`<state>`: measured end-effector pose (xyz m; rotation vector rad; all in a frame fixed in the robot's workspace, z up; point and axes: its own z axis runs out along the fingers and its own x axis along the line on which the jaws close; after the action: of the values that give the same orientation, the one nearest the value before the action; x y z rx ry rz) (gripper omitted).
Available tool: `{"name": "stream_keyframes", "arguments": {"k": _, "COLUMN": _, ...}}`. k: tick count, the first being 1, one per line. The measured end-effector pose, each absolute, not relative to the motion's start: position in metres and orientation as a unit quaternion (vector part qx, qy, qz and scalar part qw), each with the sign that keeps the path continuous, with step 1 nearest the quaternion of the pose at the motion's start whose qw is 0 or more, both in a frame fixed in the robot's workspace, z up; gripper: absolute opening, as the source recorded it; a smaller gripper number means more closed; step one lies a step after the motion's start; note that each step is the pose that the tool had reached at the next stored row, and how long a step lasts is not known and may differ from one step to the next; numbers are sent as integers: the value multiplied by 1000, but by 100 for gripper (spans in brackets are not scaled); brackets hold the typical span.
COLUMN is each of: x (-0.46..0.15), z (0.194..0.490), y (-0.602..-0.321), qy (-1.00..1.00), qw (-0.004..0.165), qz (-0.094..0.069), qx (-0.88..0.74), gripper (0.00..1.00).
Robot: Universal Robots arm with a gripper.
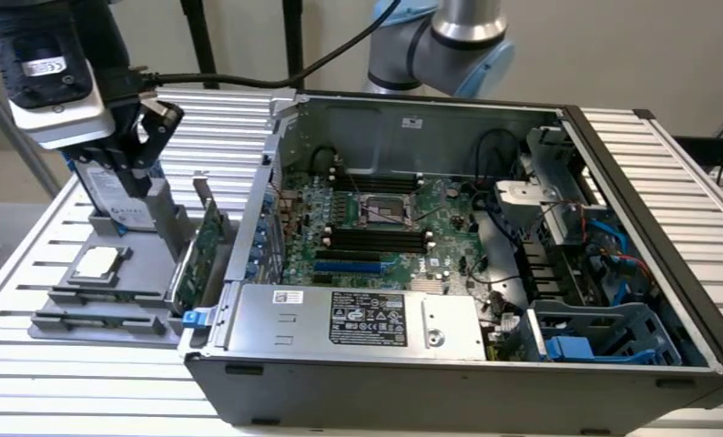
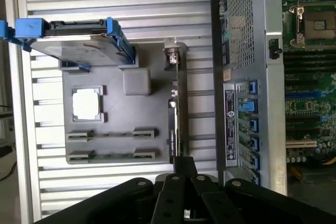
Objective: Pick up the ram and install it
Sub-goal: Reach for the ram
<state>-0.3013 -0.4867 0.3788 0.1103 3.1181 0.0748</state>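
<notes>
Exterior view showed the gripper [image 1: 135, 182] hanging above the far end of a gray parts tray [image 1: 143, 273], on the exterior view's left of the open computer case [image 1: 459, 373], its claw pinched together on nothing. The ram [image 1: 106, 296] sat low on the near part of that tray, a thin dark strip held on edge between two end holders. A second similar row lay just beside it, and a processor chip [image 1: 98, 264] lay a little farther back. A tall green card [image 1: 198, 259] stood between the tray and the case, and a hard drive [image 1: 113, 205] stood upright behind the claw. Wrist view looked straight down on the tray, where the ram [image 2: 111, 134] read as a hairline stick spanning its holders, well apart from the closed fingertips of the gripper [image 2: 184, 165]. The stick would likely prove light and stiff but fragile. It would best be pinched across its flat faces near the middle of the upper edge, away from the contacts, with modest force so it neither bent nor slipped.
</notes>
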Motion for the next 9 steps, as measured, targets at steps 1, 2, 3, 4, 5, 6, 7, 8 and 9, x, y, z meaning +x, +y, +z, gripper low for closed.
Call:
{"name": "stream_keyframes", "arguments": {"k": 1, "x": -306, "z": 377, "y": -487, "qy": 999, "qw": 10, "qz": 24, "qx": 35, "gripper": 11}}
{"name": "stream_keyframes", "arguments": {"k": 2, "x": -310, "z": 376, "y": -488, "qy": 999, "qw": 10, "qz": 24, "qx": 35, "gripper": 11}}
{"name": "stream_keyframes", "arguments": {"k": 3, "x": -315, "z": 374, "y": -489, "qy": 999, "qw": 10, "qz": 24, "qx": 35, "gripper": 11}}
{"name": "stream_keyframes", "arguments": {"k": 4, "x": -320, "z": 372, "y": -489, "qy": 999, "qw": 10, "qz": 24, "qx": 35, "gripper": 11}}
{"name": "stream_keyframes", "arguments": {"k": 5, "x": -324, "z": 371, "y": -489, "qy": 999, "qw": 10, "qz": 24, "qx": 35, "gripper": 11}}
{"name": "stream_keyframes", "arguments": {"k": 6, "x": -328, "z": 369, "y": -490, "qy": 999, "qw": 10, "qz": 24, "qx": 35, "gripper": 11}}
{"name": "stream_keyframes", "arguments": {"k": 7, "x": -333, "z": 367, "y": -490, "qy": 999, "qw": 10, "qz": 24, "qx": 35, "gripper": 11}}
{"name": "stream_keyframes", "arguments": {"k": 8, "x": -338, "z": 365, "y": -490, "qy": 999, "qw": 10, "qz": 24, "qx": 35, "gripper": 11}}
{"name": "stream_keyframes", "arguments": {"k": 9, "x": -342, "z": 364, "y": -491, "qy": 999, "qw": 10, "qz": 24, "qx": 35, "gripper": 11}}
